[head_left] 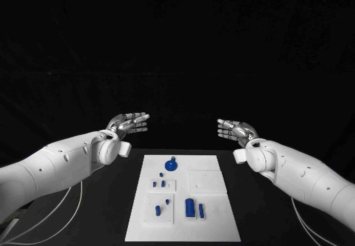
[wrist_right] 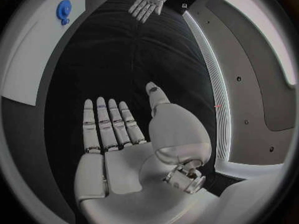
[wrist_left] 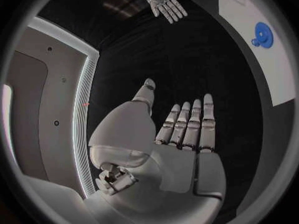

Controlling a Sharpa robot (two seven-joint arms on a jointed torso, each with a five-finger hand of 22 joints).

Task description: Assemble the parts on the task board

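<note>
The white task board [head_left: 211, 218] lies in the middle of the black table. A round blue part [head_left: 171, 164] sits near its far end, and several small blue parts [head_left: 162, 183] and two longer blue pieces [head_left: 190, 206] lie nearer me. My left hand [head_left: 127, 123] hovers beyond the board's far left corner, fingers spread, holding nothing. My right hand [head_left: 237, 130] hovers beyond the far right corner, also spread and empty. The left wrist view shows the left hand [wrist_left: 181, 134] flat with the round blue part [wrist_left: 262, 35] on the board [wrist_left: 249, 15]. The right hand [wrist_right: 118, 134] is flat too.
Black table [head_left: 111, 205] surrounds the board on both sides. White cables [head_left: 44, 215] hang beside my left arm at the table's edge. In each wrist view the other hand [wrist_left: 164, 1] [wrist_right: 149, 0] appears across the dark table.
</note>
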